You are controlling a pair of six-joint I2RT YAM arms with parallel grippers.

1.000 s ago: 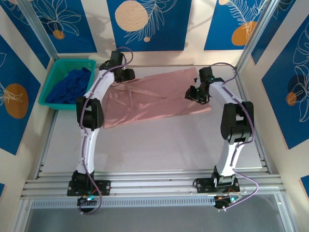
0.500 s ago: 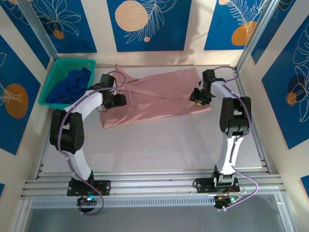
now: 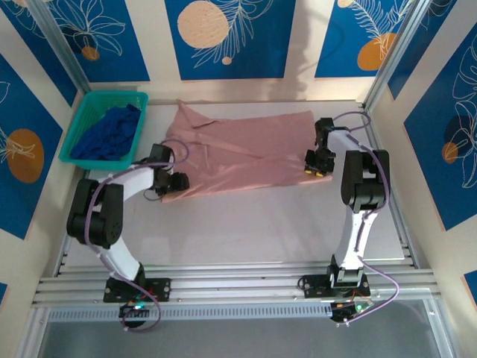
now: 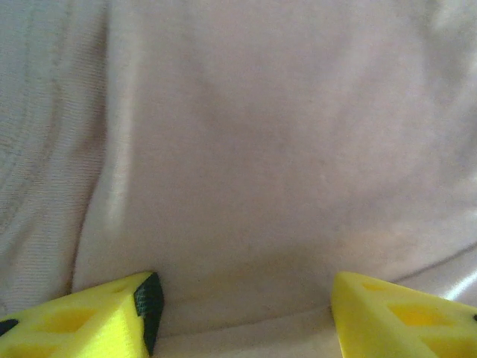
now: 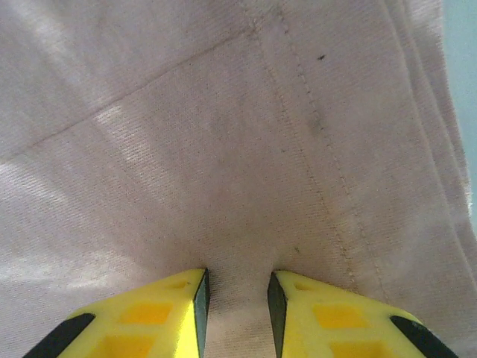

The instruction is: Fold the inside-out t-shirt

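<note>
Mostly flat, t-shirt (image 3: 246, 153) lies on table (image 3: 246, 224)

The t-shirt (image 3: 238, 149) is matt, finely ribbed dusty-pink cloth with stitched seams, the right gripper (image 5: 235, 294) has matt yellow plastic fingers (image 5: 149, 321) with black pads, the table (image 3: 246, 231) looks smooth and pale, and the basket (image 3: 82, 123) is teal plastic.
</note>
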